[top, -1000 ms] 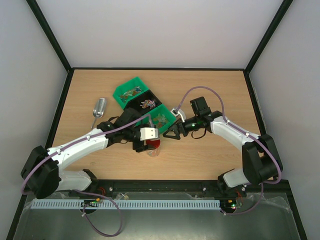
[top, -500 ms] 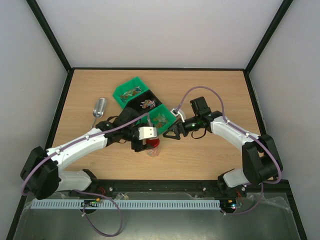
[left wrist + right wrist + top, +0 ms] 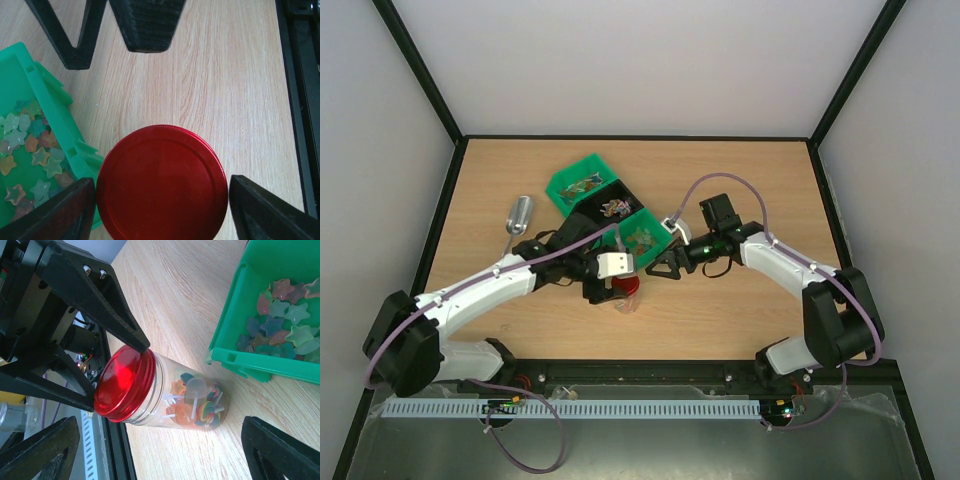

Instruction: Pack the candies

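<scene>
Beside the green bin (image 3: 49,102), left pincer (image 3: 161,186) tight on the red lid (image 3: 120,382) of the jar (image 3: 192,400), right pincer (image 3: 160,422) splayed nearby.

Read the red lid (image 3: 161,182) as a uniform glossy red. The jar (image 3: 165,390) is clear. Through its wall you see candies (image 3: 192,400) in orange, white and teal, one with a rainbow swirl, on white sticks. The nearest bin (image 3: 250,360) is bright green, and its star candies (image 3: 285,310) are translucent pink, orange, teal and pale green. In the top view, note a black bin (image 3: 590,208) and a second green bin (image 3: 565,190). The scoop (image 3: 518,215) is silver. The table (image 3: 225,75) is pale wood with fine straight grain. The left arm (image 3: 490,285) and right arm (image 3: 780,258) are white with black joints and mauve cables (image 3: 720,180). The left gripper (image 3: 160,182) and right gripper (image 3: 110,55) are black.
</scene>
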